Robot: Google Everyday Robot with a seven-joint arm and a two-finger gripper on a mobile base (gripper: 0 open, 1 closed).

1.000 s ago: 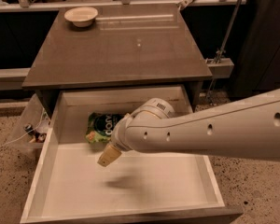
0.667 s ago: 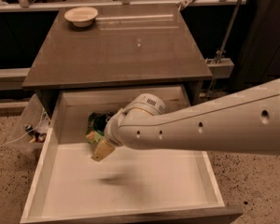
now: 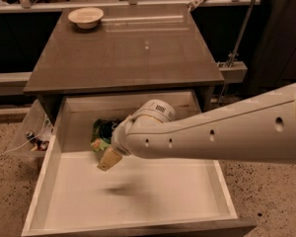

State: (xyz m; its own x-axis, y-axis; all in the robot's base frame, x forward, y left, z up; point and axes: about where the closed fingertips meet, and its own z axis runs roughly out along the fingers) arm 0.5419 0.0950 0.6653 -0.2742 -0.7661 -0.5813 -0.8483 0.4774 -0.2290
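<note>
Over the last second the arm has swung a little left and toward the back of the open drawer [image 3: 39,196]. This brings the pincer [image 3: 109,160] just beside the green bag [image 3: 99,131], which lies in the drawer's back-left corner. The pincer hangs clear of the drawer floor (its shadow falls below it). Whether it is wide or narrow, I cannot tell. A bowl [image 3: 86,17] sits untouched on the worktop [image 3: 138,58].
</note>
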